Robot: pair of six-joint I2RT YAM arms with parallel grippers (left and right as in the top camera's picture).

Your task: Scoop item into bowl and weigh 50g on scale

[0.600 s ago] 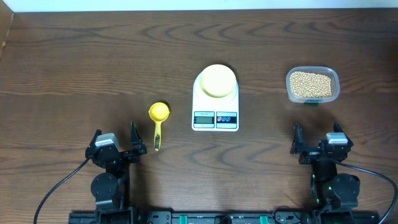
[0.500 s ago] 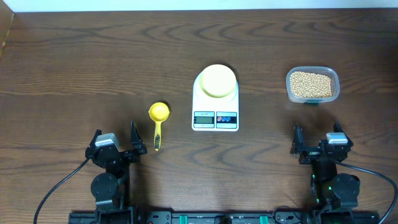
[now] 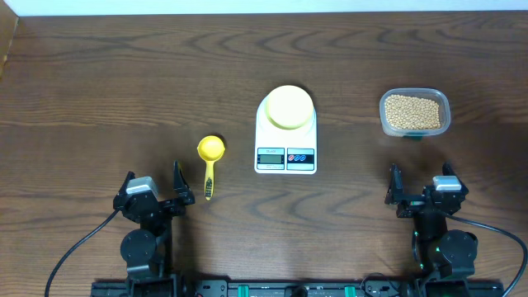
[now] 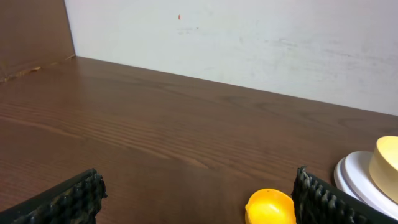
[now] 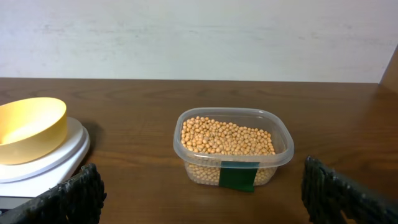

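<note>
The tan beans (image 3: 413, 111) fill a clear plastic tub (image 3: 415, 131) at the right; they also show in the right wrist view (image 5: 227, 136). The pale yellow bowl (image 3: 289, 106) sits empty on the white scale (image 3: 285, 157) at the table's middle; the right wrist view shows the bowl (image 5: 28, 127) on the scale's platform (image 5: 59, 158). A bright yellow scoop (image 3: 209, 161) lies left of the scale, its cup in the left wrist view (image 4: 268, 208). My left gripper (image 3: 157, 198) is open and empty near the front edge, just left of the scoop's handle. My right gripper (image 3: 419, 196) is open and empty in front of the tub.
The dark wood table (image 3: 124, 82) runs to a white wall at the back. A green tape patch (image 5: 239, 174) marks the tub's front. Black cables trail from both grippers at the front edge.
</note>
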